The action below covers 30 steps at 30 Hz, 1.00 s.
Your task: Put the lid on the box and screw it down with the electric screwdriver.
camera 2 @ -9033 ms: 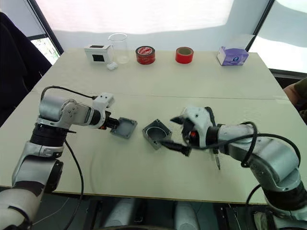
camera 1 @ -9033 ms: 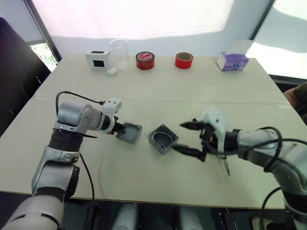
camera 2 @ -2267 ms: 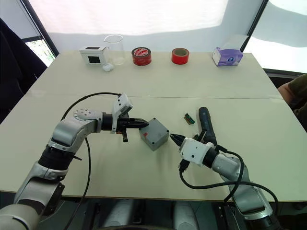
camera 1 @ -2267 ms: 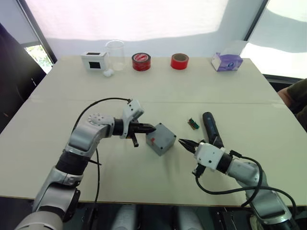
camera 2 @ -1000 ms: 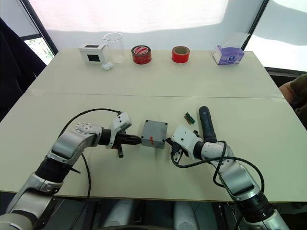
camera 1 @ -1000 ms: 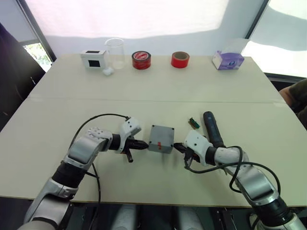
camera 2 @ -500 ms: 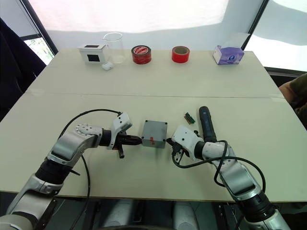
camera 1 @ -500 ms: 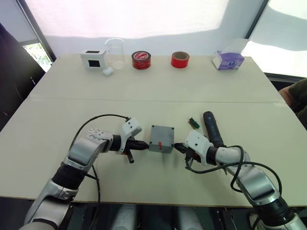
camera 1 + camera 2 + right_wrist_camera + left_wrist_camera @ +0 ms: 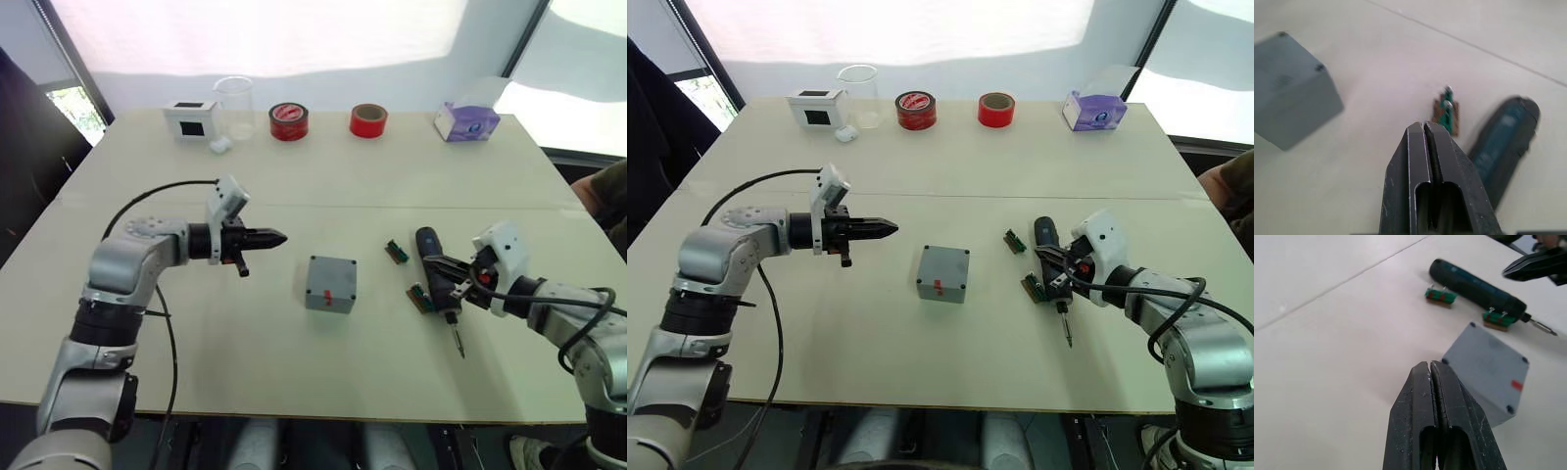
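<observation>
Grey box [image 9: 330,284] sits lidded — both tools, left [image 9: 279,236] and right [image 9: 431,262], closed and empty, electric screwdriver [image 9: 437,283] lying on the table

Bright daylight from the windows behind the table [image 9: 323,186], blown out white. Soft shadows fall toward the camera. In the right wrist view the box [image 9: 1290,90] is blurred.

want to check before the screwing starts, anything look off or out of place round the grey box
Nothing looks damaged or spilled. The small grey cast-metal box stands with its lid on, apart from both grippers. Two small green connector strips lie loose beside the black pen-shaped electric screwdriver, only one close to its bit.
</observation>
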Each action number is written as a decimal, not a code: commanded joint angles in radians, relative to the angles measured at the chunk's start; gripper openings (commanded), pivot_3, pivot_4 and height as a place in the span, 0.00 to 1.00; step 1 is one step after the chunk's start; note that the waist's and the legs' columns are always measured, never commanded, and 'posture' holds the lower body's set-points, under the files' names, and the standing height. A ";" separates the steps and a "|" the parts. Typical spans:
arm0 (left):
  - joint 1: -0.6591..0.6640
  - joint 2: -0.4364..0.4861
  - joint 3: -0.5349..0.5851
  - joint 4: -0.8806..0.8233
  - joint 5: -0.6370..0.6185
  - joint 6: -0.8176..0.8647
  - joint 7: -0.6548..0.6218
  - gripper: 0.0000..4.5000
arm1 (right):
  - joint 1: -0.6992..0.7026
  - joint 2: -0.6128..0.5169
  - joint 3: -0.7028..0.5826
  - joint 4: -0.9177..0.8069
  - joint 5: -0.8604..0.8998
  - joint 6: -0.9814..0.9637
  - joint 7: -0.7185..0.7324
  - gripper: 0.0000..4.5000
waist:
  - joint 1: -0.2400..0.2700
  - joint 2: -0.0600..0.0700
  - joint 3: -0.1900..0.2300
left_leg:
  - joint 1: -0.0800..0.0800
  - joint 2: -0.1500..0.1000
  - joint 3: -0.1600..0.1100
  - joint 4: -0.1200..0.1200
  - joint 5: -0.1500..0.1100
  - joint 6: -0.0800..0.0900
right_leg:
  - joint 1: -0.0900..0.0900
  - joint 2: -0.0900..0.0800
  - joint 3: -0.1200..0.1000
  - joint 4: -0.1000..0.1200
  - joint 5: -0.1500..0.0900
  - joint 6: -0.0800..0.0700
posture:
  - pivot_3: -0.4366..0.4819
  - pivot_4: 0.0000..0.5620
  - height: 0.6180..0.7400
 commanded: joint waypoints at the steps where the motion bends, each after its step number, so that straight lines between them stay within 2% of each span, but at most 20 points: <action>1: -0.028 0.006 -0.048 -0.070 -0.003 -0.023 -0.026 0.00 | 0.031 -0.049 -0.001 -0.062 0.041 0.024 0.033 0.28 | 0.000 0.000 0.000 | 0.000 0.000 0.000 0.000 0.000 0.000 | 0.000 0.000 0.000 0.000 0.000 0.000 | 0.48 0.27 1.00; 6: -0.002 0.035 -0.096 -0.175 -0.007 -0.025 -0.051 0.00 | 0.078 -0.123 0.027 -0.113 0.030 0.047 0.033 0.74 | 0.000 0.000 0.000 | 0.000 0.000 0.000 0.000 0.000 0.000 | 0.000 0.000 0.000 0.000 0.000 0.000 | 0.48 0.27 1.00; 8: 0.011 0.054 -0.114 -0.216 -0.005 -0.031 -0.065 0.00 | 0.075 -0.149 0.038 -0.121 0.025 0.065 0.023 0.86 | -0.001 0.000 0.000 | 0.000 0.000 0.000 0.000 0.000 0.000 | 0.000 0.000 0.000 0.000 0.000 0.000 | 0.48 0.27 1.00; 9: 0.014 0.060 -0.120 -0.228 -0.006 -0.033 -0.068 0.00 | 0.072 -0.159 0.043 -0.124 0.024 0.072 0.019 0.96 | 0.000 0.000 0.000 | 0.000 0.000 0.000 0.000 0.000 0.000 | 0.000 0.000 0.000 0.000 0.000 0.000 | 0.48 0.27 1.00; 10: 0.016 0.062 -0.124 -0.235 -0.007 -0.034 -0.068 0.00 | 0.071 -0.165 0.045 -0.123 0.025 0.076 0.016 1.00 | 0.000 0.000 0.000 | 0.000 0.000 0.000 0.000 0.000 0.000 | 0.000 0.000 0.000 0.000 0.000 0.000 | 0.48 0.27 1.00; 17: 0.035 0.050 -0.137 -0.272 -0.005 -0.039 -0.043 0.00 | 0.027 -0.159 0.087 -0.157 0.102 0.173 0.008 1.00 | 0.001 0.000 0.000 | -0.001 0.000 0.000 0.001 0.000 0.000 | 0.000 0.000 0.000 0.000 0.000 0.000 | 0.48 0.27 1.00; 30: 0.078 0.053 -0.130 -0.298 -0.020 -0.037 -0.007 0.00 | 0.021 -0.185 0.130 -0.113 0.081 0.190 -0.024 1.00 | 0.001 0.000 0.001 | -0.001 0.000 0.000 0.001 0.000 0.000 | 0.000 0.000 0.000 0.000 0.000 0.000 | 0.48 0.27 1.00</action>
